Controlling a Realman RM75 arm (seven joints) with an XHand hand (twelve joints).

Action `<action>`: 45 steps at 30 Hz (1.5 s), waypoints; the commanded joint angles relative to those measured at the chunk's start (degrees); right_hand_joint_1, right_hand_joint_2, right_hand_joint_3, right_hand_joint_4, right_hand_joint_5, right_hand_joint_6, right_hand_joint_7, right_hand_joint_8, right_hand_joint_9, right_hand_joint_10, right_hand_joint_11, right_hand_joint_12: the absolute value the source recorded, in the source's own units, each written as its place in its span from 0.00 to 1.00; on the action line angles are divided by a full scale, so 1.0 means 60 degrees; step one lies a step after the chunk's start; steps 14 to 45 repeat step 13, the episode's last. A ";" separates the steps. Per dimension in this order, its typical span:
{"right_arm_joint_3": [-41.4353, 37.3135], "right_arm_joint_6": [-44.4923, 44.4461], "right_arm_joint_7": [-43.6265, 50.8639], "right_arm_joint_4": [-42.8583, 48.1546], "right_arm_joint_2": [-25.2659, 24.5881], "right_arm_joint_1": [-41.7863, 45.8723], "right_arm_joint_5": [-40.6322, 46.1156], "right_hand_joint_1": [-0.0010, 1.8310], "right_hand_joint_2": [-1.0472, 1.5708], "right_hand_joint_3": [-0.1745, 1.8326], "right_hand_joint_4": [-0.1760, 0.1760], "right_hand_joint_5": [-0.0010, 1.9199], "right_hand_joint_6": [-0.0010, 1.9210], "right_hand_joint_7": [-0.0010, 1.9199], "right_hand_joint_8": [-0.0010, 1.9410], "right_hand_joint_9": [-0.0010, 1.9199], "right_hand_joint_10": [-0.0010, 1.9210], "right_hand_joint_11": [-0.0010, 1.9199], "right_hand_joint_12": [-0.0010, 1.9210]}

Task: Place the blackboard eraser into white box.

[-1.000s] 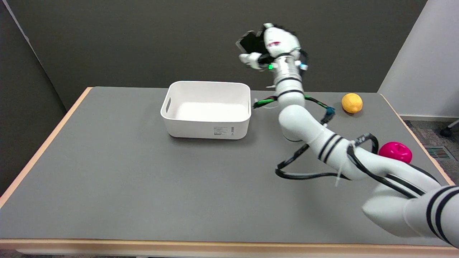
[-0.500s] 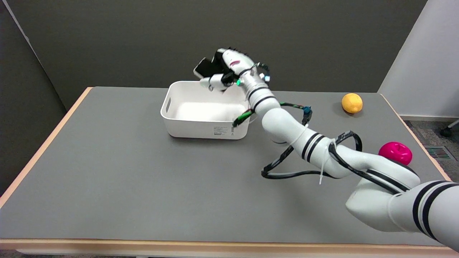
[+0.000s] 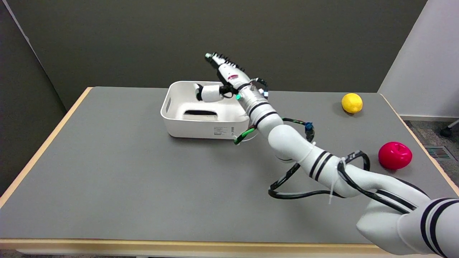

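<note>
The white box (image 3: 186, 123) stands on the grey table toward the back, left of centre. The blackboard eraser (image 3: 200, 113), dark with a pale edge, lies on the box's floor near its front wall. My right hand (image 3: 222, 79) hovers above the box's right half with its fingers stretched out and the thumb spread toward the left. Nothing is in the hand. The white arm reaches in from the lower right and crosses the box's right side.
A yellow lemon (image 3: 351, 103) sits at the back right of the table (image 3: 107, 172). A red apple-shaped object (image 3: 395, 155) rests near the right edge. Black cables loop from the arm (image 3: 304, 157) low over the table's middle right.
The hand carried the eraser leftward and down over the box, then spread its fingers. The eraser left the hand and now lies inside the box.
</note>
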State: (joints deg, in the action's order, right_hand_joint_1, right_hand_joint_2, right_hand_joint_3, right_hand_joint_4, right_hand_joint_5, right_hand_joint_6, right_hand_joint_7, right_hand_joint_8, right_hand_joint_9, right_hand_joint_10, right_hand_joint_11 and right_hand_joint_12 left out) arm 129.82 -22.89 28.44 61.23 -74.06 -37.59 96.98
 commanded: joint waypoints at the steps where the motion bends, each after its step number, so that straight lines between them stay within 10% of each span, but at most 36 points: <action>1: -0.1587 -0.0378 -0.0339 0.2302 0.1422 0.0619 -0.0452 0.22 0.61 0.53 0.42 0.00 0.02 0.00 0.00 0.00 0.11 0.00 0.53; 8: -0.3002 -0.3357 -0.1248 0.2734 0.2341 0.1168 -0.3213 0.29 0.60 0.54 0.52 0.03 0.03 0.03 0.03 0.01 0.20 0.01 0.48; 13: -0.4075 -0.4096 -0.5895 0.2516 0.4098 0.1860 -0.3787 0.21 0.64 0.57 0.60 0.04 0.19 0.10 0.16 0.05 0.34 0.00 0.58; 45: -0.4075 -0.4096 -0.5895 0.2516 0.4098 0.1860 -0.3787 0.21 0.64 0.57 0.60 0.04 0.19 0.10 0.16 0.05 0.34 0.00 0.58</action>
